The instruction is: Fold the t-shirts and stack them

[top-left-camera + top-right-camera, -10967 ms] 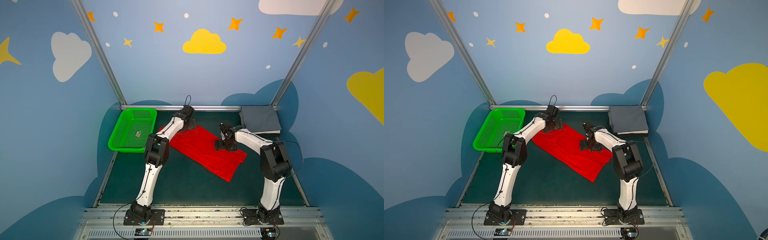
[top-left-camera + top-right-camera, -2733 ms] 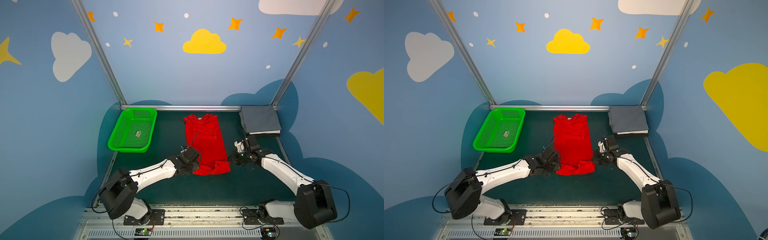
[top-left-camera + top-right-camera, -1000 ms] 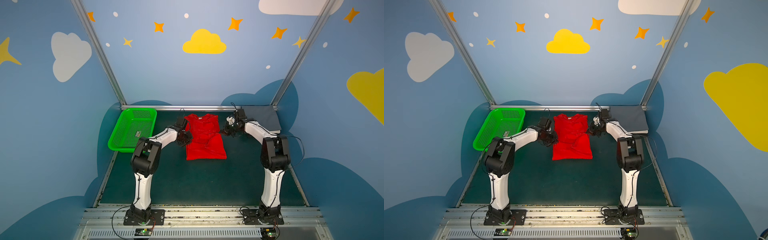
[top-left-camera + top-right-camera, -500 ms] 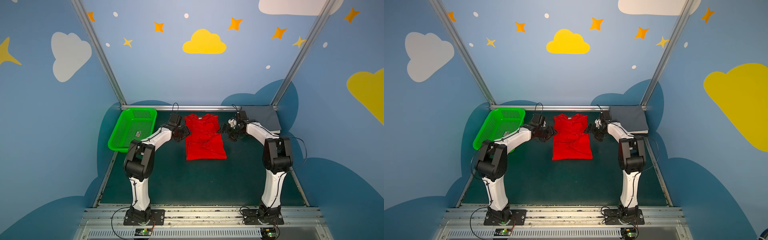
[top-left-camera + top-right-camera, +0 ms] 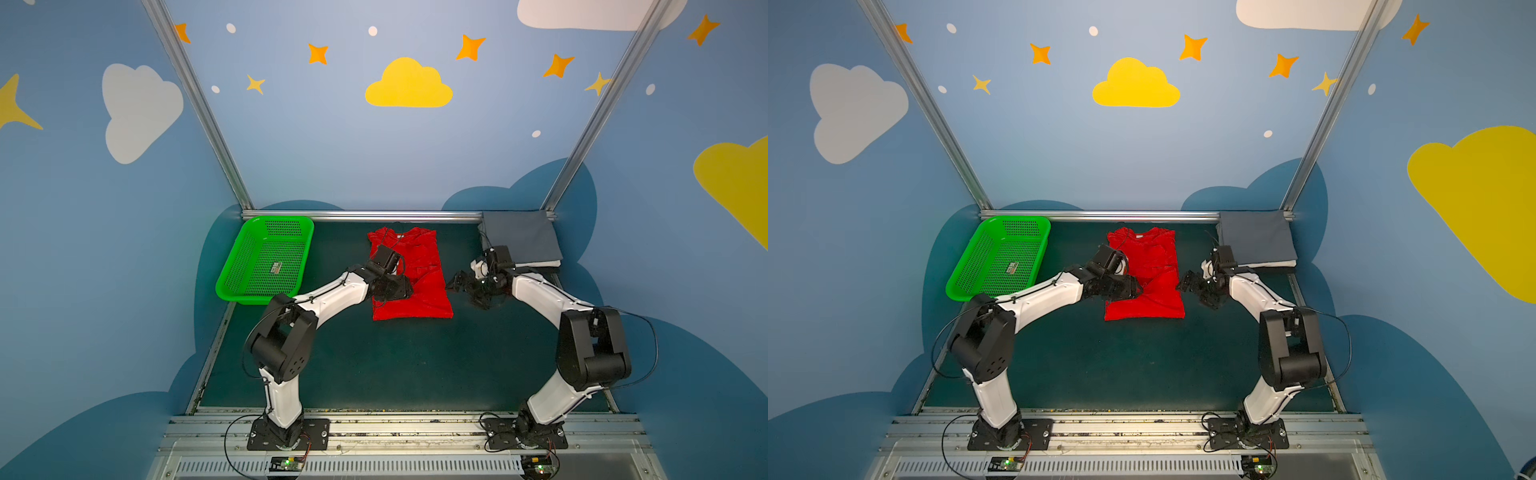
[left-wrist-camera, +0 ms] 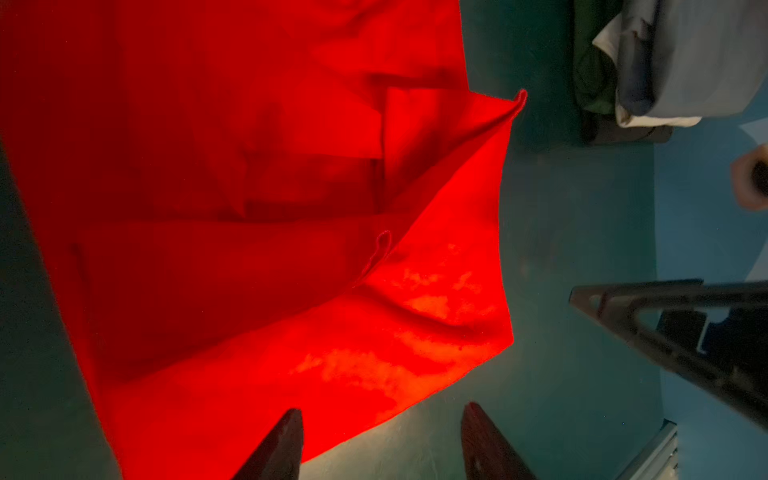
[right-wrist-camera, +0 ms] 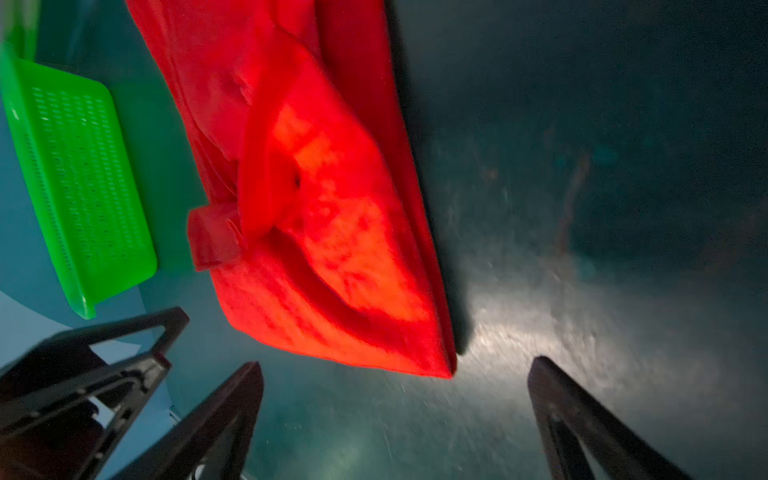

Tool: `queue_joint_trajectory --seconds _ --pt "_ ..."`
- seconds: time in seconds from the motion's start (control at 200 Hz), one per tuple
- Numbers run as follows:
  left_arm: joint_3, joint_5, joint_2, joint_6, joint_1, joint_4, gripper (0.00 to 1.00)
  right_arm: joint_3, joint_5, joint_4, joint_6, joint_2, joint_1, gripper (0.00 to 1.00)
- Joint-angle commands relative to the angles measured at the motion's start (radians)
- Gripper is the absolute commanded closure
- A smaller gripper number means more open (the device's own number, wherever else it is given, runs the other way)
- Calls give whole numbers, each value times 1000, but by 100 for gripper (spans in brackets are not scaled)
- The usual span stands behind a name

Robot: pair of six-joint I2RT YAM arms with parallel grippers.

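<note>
Right wrist view, right gripper (image 7: 397, 362) wide apart, left gripper (image 6: 382, 409) parted, both empty beside t-shirt (image 7: 332, 249)

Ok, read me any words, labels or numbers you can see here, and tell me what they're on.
No text here can be read.
Sticker in the basket: print too small to read.
White neck label on the red shirt: too small to read.
</note>
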Motion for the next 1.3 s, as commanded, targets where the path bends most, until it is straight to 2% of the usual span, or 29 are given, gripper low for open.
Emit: queue_joint_trajectory --seconds 0.0,0.105,0.14,0.491,0.661,0.856,1.296 --pt "68 -21 72 74 -27 -61 40 -67 -47 74 34 -10 11 2" --pt "134 -22 134 92 -50 -101 42 -92 -58 84 36 5 13 3" --pt "157 -65 153 93 -52 -122 42 -99 -62 88 37 7 13 3" --pt "326 -210 330 85 -44 -264 46 -146 -98 133 53 34 13 3" --pt "353 -242 344 90 -45 -248 48 -157 -101 142 56 39 12 3" --pt "421 -330 374 114 -42 -278 48 -156 -109 140 48 39 13 3" --pt "681 -407 531 224 35 -343 49 -173 -124 136 31 45 11 3"
